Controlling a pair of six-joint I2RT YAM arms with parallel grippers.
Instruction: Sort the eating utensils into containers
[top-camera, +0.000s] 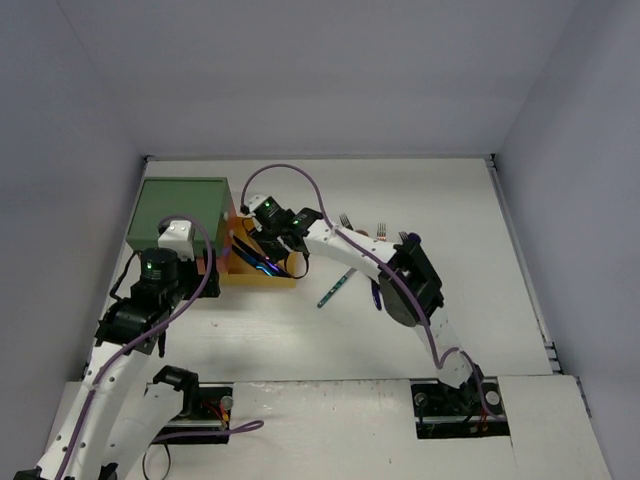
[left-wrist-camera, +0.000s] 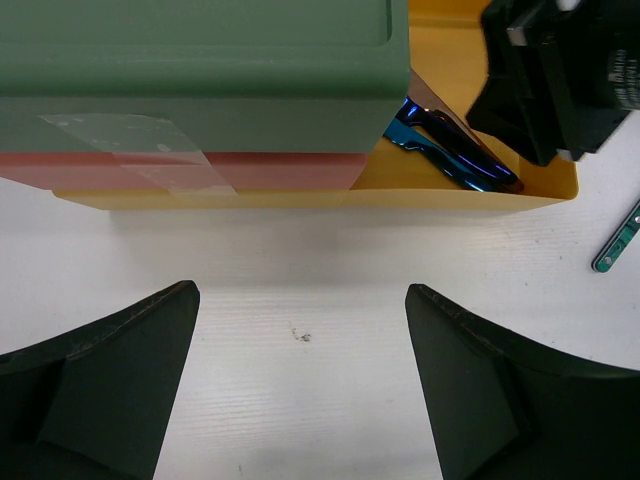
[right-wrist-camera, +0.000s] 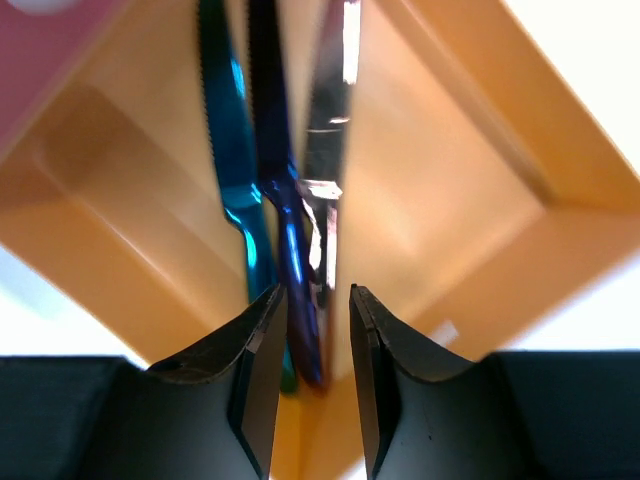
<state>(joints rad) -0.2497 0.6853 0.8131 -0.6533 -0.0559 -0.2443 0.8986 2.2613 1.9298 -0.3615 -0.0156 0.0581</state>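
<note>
Looking down the right gripper (right-wrist-camera: 316, 291), I see its jaws narrowly parted above three knives (right-wrist-camera: 285, 190) lying in the pulled-out yellow drawer (right-wrist-camera: 480, 230); the darkest handle may touch one finger. The left gripper (left-wrist-camera: 300, 288) gapes wide and empty over the table (left-wrist-camera: 300, 380). A teal utensil (top-camera: 335, 288) lies outside the drawer.

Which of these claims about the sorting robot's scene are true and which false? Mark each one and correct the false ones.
1. The yellow drawer is pulled out and holds knives. True.
2. The left gripper grips a fork. False: its jaws stand wide apart with nothing between them.
3. Every utensil is in a drawer. False: a teal utensil and forks lie on the table.
4. The right gripper is over the yellow drawer. True.
</note>
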